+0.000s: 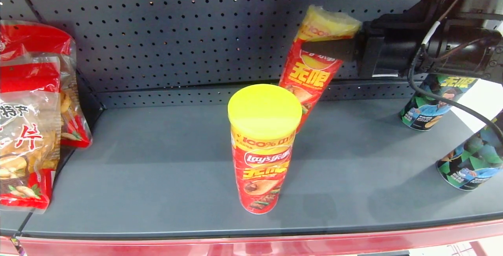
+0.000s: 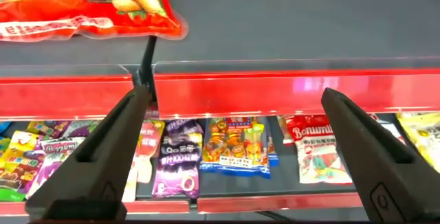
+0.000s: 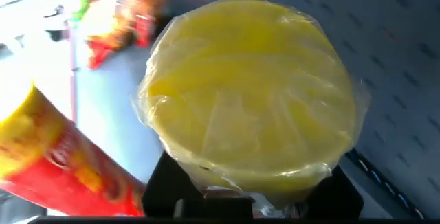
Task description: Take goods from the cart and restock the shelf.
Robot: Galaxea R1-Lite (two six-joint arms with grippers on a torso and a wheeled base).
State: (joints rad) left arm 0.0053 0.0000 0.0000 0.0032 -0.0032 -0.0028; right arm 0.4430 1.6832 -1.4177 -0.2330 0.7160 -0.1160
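Note:
A red chip can with a yellow lid (image 1: 263, 146) stands upright in the middle of the grey shelf (image 1: 165, 177). Behind it a second red chip can (image 1: 314, 63) leans tilted over the shelf's back, its base near the board. My right gripper (image 1: 334, 48) is shut on this can just below its wrapped yellow lid (image 3: 251, 124). The standing can (image 3: 55, 162) lies beside it in the right wrist view. My left gripper (image 2: 234, 155) is open and holds nothing, hanging in front of the red shelf edge (image 2: 275, 90).
Red snack bags (image 1: 31, 110) fill the shelf's left end. Two dark green cans (image 1: 436, 98) (image 1: 471, 157) stand at the right. A pegboard wall (image 1: 177, 28) backs the shelf. A lower shelf holds several candy packets (image 2: 237, 145).

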